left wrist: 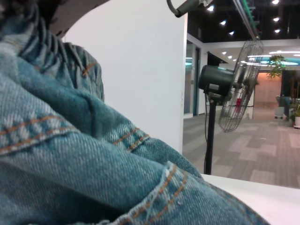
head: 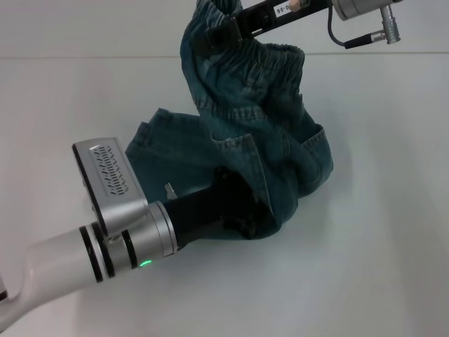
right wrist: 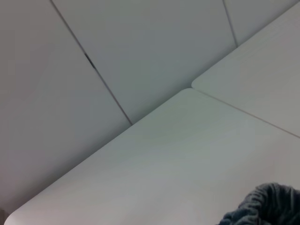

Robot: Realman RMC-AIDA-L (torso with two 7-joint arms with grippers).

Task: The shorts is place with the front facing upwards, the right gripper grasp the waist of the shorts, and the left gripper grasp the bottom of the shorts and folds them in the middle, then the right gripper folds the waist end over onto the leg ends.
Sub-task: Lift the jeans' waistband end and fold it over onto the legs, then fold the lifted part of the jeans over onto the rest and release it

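Note:
Blue denim shorts (head: 259, 119) are bunched on the white table (head: 379, 267). Their elastic waist (head: 277, 56) is lifted high at the back, and my right gripper (head: 219, 34) is shut on that waist at the top of the head view. The leg end lies low at the front, draped over my left gripper (head: 254, 221), which is shut on the shorts with its fingertips buried in the fabric. Denim folds and orange stitching of the shorts (left wrist: 70, 154) fill most of the left wrist view. A gathered edge of the shorts (right wrist: 267, 206) shows in a corner of the right wrist view.
The left arm's silver wrist (head: 112, 182) reaches in from the front left. A cable and plug (head: 375, 35) hang off the right arm. Beyond the table stand a white partition (left wrist: 140, 70) and a pedestal fan (left wrist: 225, 84).

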